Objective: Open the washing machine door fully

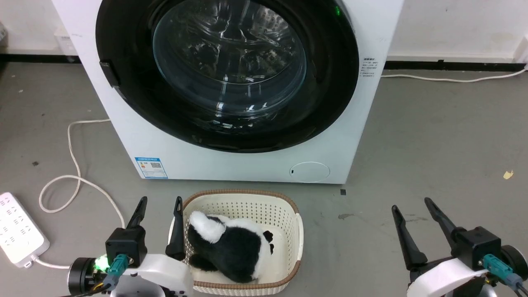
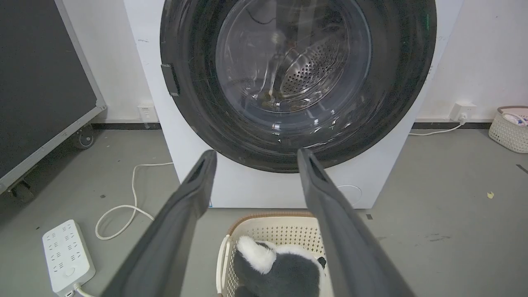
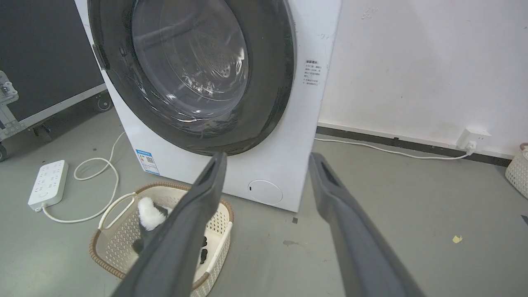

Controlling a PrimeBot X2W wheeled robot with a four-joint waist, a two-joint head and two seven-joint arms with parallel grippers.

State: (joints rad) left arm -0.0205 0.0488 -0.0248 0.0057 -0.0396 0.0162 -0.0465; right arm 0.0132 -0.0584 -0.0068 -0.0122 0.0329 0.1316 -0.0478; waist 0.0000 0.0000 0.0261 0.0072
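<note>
The washing machine door point(image 1: 227, 74) is a big glossy black disc with a bulging clear glass centre, lying flat against the white machine front, with a small latch tab point(image 1: 109, 73) on its left rim. The door point(image 2: 297, 78) fills the upper left wrist view, and the door point(image 3: 194, 70) shows at an angle in the right wrist view. My left gripper point(image 1: 160, 205) is open at the lower left, over the basket's left rim, well short of the door. My right gripper point(image 1: 413, 204) is open at the lower right above bare floor.
A cream basket point(image 1: 288, 210) holding a black-and-white plush toy point(image 1: 233, 247) sits on the floor before the machine. A white power strip point(image 1: 16, 235) and looping cable point(image 1: 74, 173) lie at the left. A dark wheeled case point(image 2: 41, 82) stands left of the machine.
</note>
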